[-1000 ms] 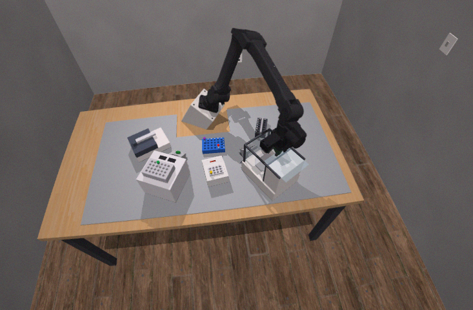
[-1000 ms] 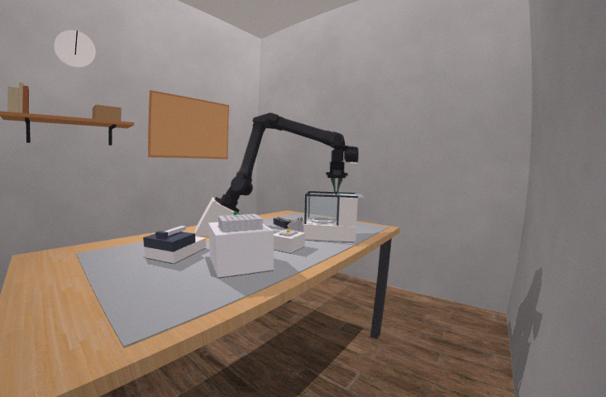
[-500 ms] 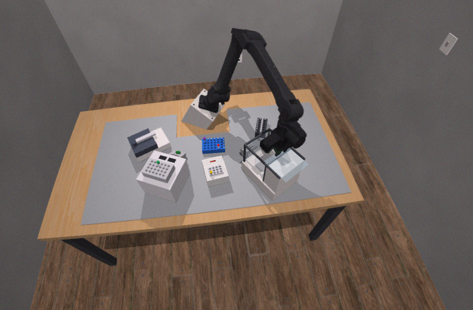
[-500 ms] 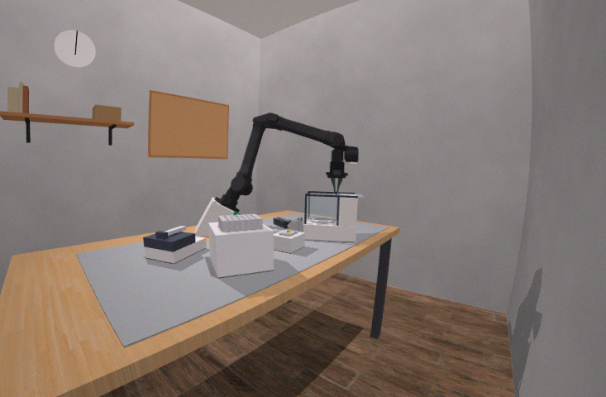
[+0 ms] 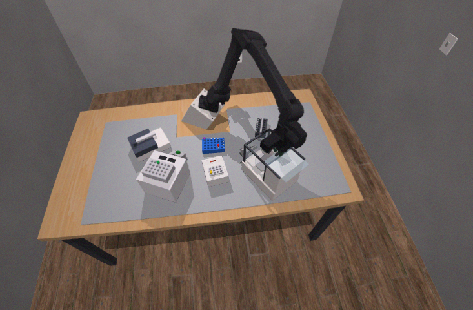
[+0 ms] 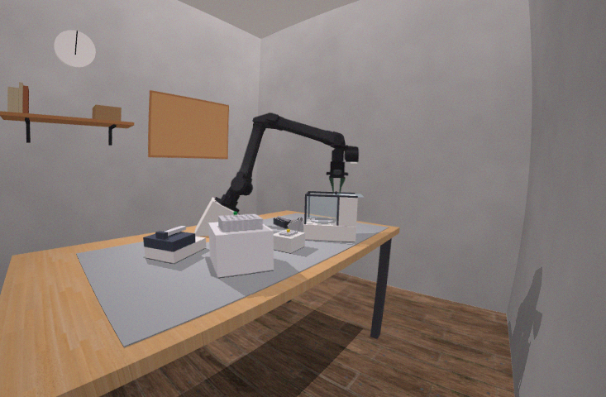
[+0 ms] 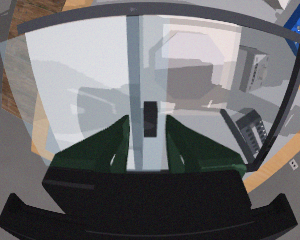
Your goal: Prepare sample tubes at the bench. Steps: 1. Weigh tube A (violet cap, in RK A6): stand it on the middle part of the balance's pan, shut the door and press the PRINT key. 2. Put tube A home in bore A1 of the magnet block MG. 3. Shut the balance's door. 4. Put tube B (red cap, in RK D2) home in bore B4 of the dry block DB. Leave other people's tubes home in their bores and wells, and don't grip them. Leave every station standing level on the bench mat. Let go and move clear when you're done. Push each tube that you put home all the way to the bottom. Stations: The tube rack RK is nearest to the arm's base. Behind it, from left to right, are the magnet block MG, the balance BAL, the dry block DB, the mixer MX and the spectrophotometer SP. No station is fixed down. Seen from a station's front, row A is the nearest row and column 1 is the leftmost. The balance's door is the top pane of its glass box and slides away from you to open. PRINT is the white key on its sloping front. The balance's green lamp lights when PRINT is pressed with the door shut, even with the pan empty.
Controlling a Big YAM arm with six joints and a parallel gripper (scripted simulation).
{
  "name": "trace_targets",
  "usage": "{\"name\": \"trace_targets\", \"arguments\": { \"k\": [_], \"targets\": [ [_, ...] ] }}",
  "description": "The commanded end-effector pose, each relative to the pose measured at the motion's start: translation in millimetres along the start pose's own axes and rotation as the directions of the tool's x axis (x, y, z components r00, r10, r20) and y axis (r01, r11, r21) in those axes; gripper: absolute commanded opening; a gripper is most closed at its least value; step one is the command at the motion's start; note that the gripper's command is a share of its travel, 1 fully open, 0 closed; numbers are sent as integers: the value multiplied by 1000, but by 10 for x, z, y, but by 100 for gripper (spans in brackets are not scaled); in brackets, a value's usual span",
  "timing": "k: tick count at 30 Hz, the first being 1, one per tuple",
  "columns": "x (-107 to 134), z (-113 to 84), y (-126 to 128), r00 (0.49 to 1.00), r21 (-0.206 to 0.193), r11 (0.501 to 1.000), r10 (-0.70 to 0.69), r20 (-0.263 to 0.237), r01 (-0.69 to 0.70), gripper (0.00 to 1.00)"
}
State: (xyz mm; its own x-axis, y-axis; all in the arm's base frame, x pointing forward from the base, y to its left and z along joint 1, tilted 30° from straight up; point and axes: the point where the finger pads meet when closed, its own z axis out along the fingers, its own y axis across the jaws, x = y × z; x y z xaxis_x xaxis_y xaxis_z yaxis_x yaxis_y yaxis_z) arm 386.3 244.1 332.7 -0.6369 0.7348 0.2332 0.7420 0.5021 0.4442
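Note:
My gripper (image 5: 279, 152) (image 6: 336, 191) (image 7: 147, 121) is open a little at the top of the balance's glass box. In the wrist view its green fingers stand apart on either side of a small dark grip (image 7: 150, 125) on the top pane. The top pane (image 5: 288, 166) is slid part of the way back and overhangs the rear, leaving the front part of the top open. The round pan (image 6: 322, 220) shows no tube. Tube A's violet cap (image 5: 204, 138) and tube B's red cap (image 5: 218, 145) are in the blue rack (image 5: 213, 151). The green lamp cannot be made out.
The dark magnet block (image 5: 261, 126) (image 7: 250, 131) stands beside the balance (image 5: 257, 180) (image 6: 329, 233). A small white station (image 5: 215, 179) holds a yellow cap. A larger white station (image 5: 178, 183) holds a green cap. A dark-lidded station (image 5: 143, 143) stands beyond. Black box rails surround the opening.

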Motion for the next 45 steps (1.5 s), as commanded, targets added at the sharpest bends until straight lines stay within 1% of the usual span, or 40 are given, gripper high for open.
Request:
{"name": "trace_targets", "arguments": {
  "k": [1,42,43,44,45],
  "targets": [
    [15,-119,121,1000,-36,999,-9,7,10,30],
    [15,-119,121,1000,-36,999,-9,7,10,30],
    [-7,-188,226,1000,-55,998,-10,13,11,30],
    [-14,-250,188,1000,-50,999,-7,14,8,30],
    [-15,-304,187,1000,-58,998,-12,17,13,30]
  ]
}}
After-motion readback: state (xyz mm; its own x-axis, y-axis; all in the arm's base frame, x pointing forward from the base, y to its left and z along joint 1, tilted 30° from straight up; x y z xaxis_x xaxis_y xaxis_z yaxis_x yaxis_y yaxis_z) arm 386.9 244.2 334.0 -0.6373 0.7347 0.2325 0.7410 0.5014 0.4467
